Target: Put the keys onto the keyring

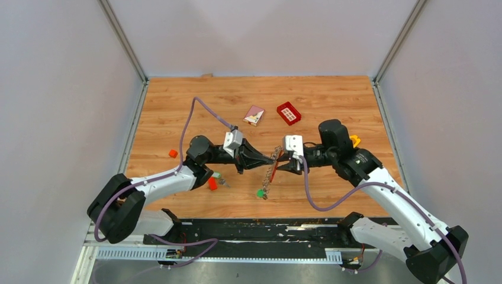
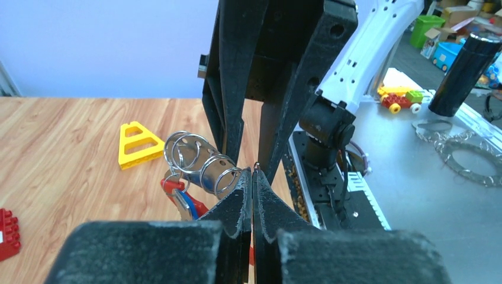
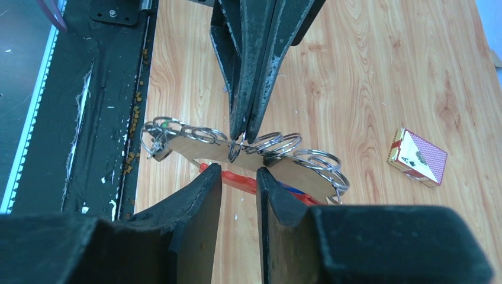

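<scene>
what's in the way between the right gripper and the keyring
Nothing separate that I can see. The right gripper has its open fingertips right at the keyring. A red piece on it lies at the gap between them, and the left gripper, shut on one of its rings, comes in from the opposite side.

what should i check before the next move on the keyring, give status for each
1. Left gripper shut on a silver split ring of the long wooden ring-lined strip: ok
2. Right gripper closed on a key: not ok, jaws apart, red key head seen through the gap
3. Blue-headed key hanging from a ring: ok
4. Strip clear of the wooden table: cannot tell
5. Green-headed key at the strip's near end, threaded or loose: cannot tell
</scene>
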{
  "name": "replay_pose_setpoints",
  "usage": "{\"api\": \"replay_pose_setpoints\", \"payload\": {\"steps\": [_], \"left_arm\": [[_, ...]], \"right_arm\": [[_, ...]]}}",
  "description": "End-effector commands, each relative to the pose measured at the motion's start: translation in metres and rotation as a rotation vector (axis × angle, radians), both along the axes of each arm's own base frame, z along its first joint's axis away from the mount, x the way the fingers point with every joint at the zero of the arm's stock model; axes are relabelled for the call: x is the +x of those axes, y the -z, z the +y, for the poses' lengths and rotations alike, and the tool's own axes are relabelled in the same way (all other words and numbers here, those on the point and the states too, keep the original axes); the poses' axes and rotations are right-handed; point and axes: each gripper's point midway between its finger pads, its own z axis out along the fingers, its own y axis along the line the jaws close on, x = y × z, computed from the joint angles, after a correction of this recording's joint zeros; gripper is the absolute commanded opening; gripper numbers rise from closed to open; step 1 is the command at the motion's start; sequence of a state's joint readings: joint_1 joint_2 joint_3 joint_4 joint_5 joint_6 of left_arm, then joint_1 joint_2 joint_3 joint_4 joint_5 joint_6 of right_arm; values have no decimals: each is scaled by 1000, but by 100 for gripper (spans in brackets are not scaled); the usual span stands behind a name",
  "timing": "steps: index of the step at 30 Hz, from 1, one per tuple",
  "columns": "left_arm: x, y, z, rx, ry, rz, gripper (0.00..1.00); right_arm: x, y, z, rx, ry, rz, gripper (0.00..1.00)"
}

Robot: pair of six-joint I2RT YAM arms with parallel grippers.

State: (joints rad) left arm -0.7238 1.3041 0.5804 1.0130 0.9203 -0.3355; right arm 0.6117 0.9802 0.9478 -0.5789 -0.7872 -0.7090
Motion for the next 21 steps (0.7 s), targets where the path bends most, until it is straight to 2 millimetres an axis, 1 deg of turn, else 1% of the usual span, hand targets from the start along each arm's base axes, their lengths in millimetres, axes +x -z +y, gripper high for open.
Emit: {"api": "replay_pose_setpoints", "payload": {"steps": [1, 5, 9, 13, 21], "left_arm": [[2, -24, 3, -96, -18, -12, 0], [5, -20, 3, -105, -33, 13, 0], [6, -15, 1, -97, -35, 33, 0], [7, -12, 2, -95, -45, 42, 0], [10, -8, 1, -92, -58, 50, 0]], "right_arm": [[-3, -16, 4, 60, -37, -50, 28], [-5, -20, 5, 70, -45, -47, 27], [0, -24, 6, 75, -25, -44, 27], [1, -24, 9, 76, -31, -31, 27], [5, -22, 12, 80, -26, -10, 21]]}}
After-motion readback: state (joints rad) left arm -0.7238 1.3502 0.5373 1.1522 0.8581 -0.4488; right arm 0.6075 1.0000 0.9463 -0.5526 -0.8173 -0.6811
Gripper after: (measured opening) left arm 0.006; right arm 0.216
